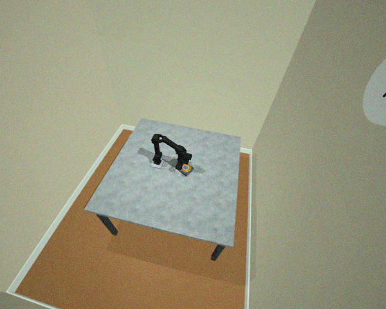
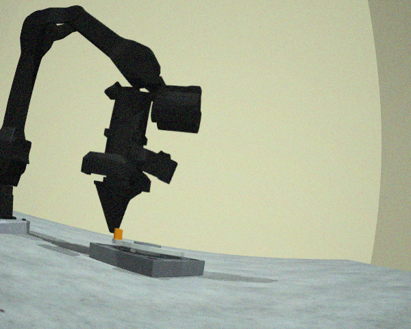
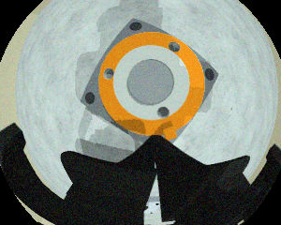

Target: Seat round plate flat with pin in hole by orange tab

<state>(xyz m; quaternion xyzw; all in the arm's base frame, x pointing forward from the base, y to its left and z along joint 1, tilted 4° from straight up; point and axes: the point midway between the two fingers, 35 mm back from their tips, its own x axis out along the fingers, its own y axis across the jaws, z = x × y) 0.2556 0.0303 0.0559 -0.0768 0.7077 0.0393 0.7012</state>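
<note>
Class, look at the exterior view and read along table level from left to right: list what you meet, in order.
Arm's white mounting plate → orange tab under the shut gripper → grey base carrying the round plate → bare table top.
</note>
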